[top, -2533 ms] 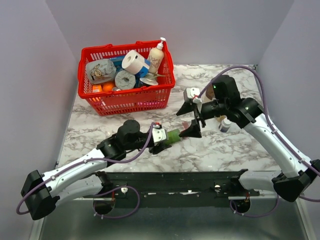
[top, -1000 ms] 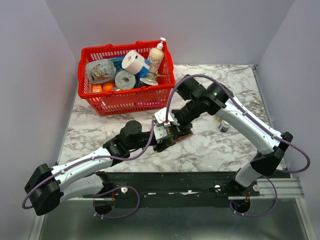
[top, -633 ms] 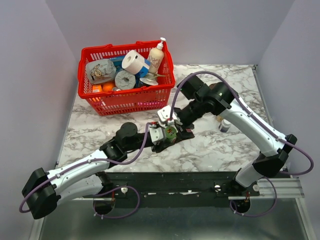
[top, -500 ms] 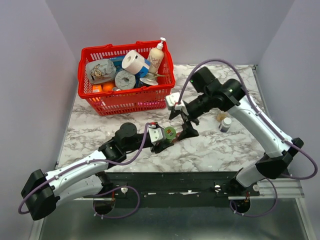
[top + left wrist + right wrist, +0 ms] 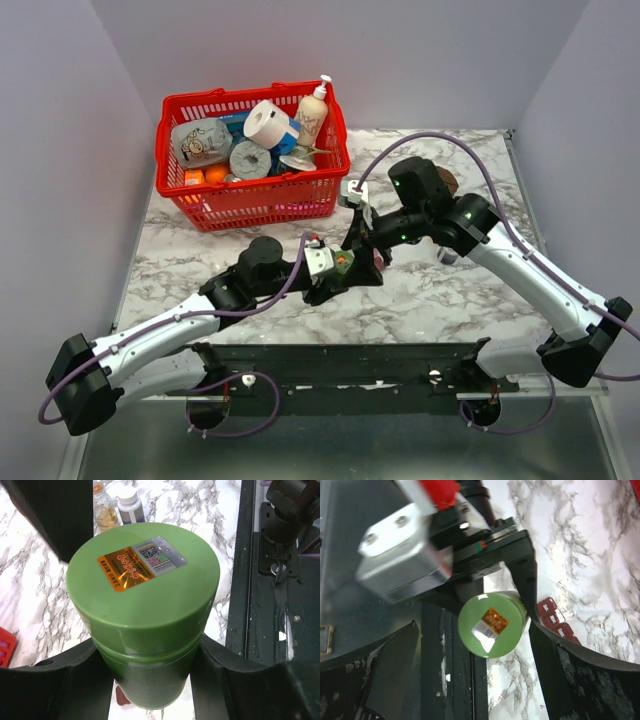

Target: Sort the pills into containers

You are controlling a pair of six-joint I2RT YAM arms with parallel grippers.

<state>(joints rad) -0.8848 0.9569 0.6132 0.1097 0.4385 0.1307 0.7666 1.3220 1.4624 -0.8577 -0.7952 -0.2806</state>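
My left gripper (image 5: 335, 270) is shut on a green pill bottle (image 5: 343, 263) and holds it above the marble table, cap pointing towards the right arm. In the left wrist view the green cap (image 5: 142, 575) with an orange label fills the middle, with black fingers (image 5: 55, 680) on both sides. My right gripper (image 5: 366, 243) is open with its jaws either side of the cap (image 5: 492, 624), not touching it. The dark red pill organizer (image 5: 556, 622) lies on the table just beyond the bottle, mostly hidden in the top view (image 5: 378, 260).
A red mesh basket (image 5: 250, 205) full of groceries stands at the back left. An amber bottle (image 5: 102, 510) and a white-capped bottle (image 5: 131, 502) stand on the marble to the right of the grippers. The black base rail (image 5: 350, 365) runs along the near edge.
Half a second ago my right gripper was off to the right of the bottle. It has come back left and now straddles the cap. My left gripper still holds the bottle.
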